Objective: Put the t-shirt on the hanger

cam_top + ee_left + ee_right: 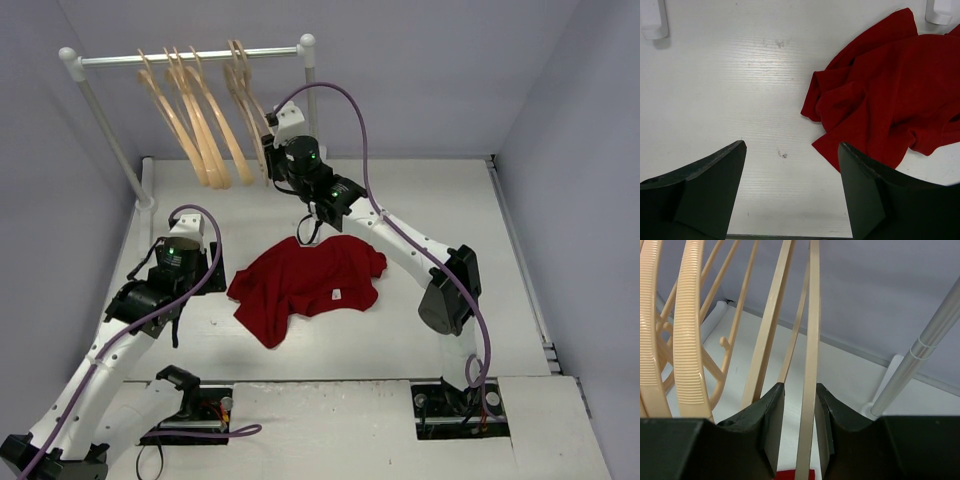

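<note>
My right fingers [771, 425] narrowly flank the hanger [811, 340], grip unclear; left fingers [715, 180] spread. Next: clamp, unhook, carry to t-shirt [890, 100].

The left arm [100, 350] and right arm [410, 240] wore white moulded shells joined by black motor housings. Behind each claw a small green light [313, 156] glowed on the black wrist block, and a purple cable [350, 110] looped back from there along the links. The left gripper [792, 150] had broad matte dark-grey wedge fingers [705, 190]. The right gripper [800, 390] had the same dark fingers, bevelled on their inner faces
</note>
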`<control>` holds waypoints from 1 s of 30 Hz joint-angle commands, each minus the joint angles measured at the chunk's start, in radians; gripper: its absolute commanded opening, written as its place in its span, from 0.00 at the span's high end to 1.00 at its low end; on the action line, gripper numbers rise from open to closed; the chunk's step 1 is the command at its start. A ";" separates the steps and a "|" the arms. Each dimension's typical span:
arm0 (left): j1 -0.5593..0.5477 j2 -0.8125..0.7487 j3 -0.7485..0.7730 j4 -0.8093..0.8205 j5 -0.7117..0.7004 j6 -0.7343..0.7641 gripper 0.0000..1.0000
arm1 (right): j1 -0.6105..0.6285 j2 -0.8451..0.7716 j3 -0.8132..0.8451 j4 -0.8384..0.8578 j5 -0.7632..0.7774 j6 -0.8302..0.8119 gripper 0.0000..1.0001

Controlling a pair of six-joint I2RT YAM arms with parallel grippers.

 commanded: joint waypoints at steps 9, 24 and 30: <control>0.009 0.005 0.019 0.043 0.003 -0.002 0.30 | 0.019 -0.035 0.066 0.128 0.040 -0.032 0.85; 0.009 0.007 0.019 0.043 0.001 -0.002 0.30 | 0.029 -0.088 0.060 0.145 0.099 -0.085 1.00; 0.009 0.008 0.019 0.043 0.001 -0.005 0.30 | 0.033 -0.162 -0.007 0.184 0.139 -0.090 1.00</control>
